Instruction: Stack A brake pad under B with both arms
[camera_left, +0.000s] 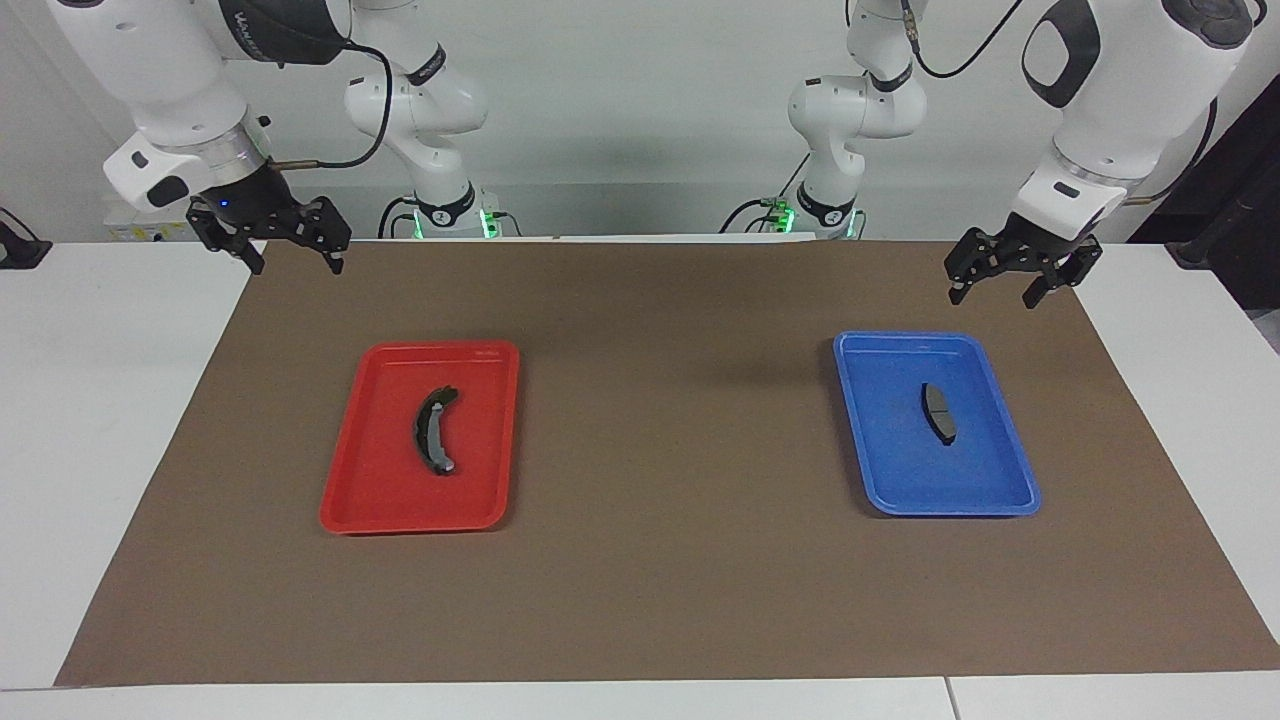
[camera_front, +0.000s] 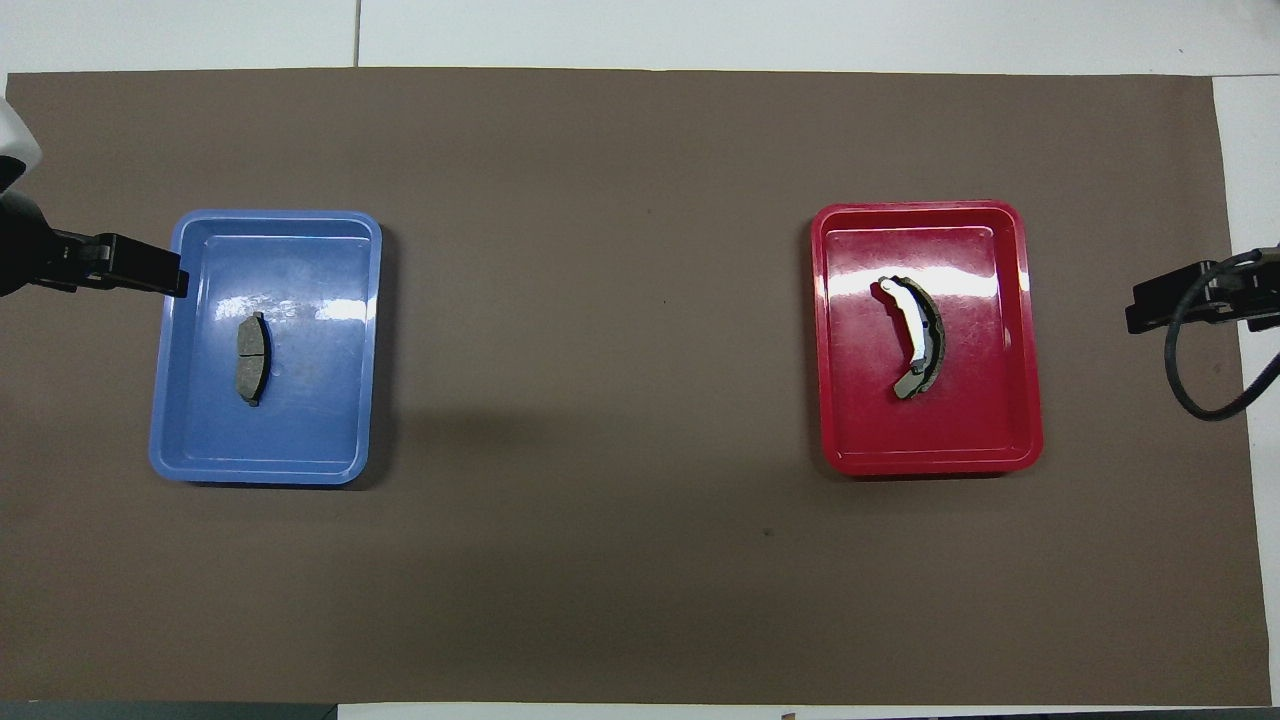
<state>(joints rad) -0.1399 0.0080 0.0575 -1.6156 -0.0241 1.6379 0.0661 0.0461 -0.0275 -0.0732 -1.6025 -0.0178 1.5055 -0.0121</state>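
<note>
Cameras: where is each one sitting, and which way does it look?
Facing view: high across the table, facing both white arms; open left gripper and right gripper hang raised.
Overhead view: above the robots, looking steeply down; only gripper parts show at the edges.
Shared: short grey brake pad in blue plastic tray, curved black pad in red plastic tray.

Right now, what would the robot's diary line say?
short pad: in blue tray | curved pad: in red tray | left gripper, right gripper: raised, open, empty | stacking: not begun

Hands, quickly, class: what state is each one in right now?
Left hand: open, holding nothing, raised near the blue tray.
Right hand: open, holding nothing, raised near the mat's corner at its own end.
</note>
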